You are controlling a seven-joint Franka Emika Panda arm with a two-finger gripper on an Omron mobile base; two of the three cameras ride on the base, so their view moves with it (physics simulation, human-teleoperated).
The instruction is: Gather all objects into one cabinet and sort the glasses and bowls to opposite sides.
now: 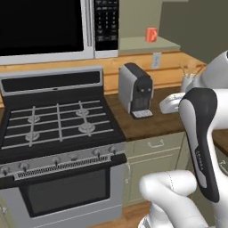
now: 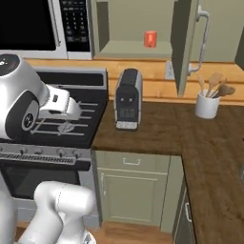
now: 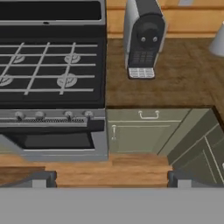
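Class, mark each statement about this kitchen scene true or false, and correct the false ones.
1. An orange-red cup stands on the shelf of the open cabinet. True.
2. The coffee machine sits on the stove. False: it sits on the wooden counter, right of the stove.
3. The white pot holds wooden utensils. True.
4. The gripper holds a cup. False: nothing is between its fingertips.
5. The microwave hangs above the stove. True.
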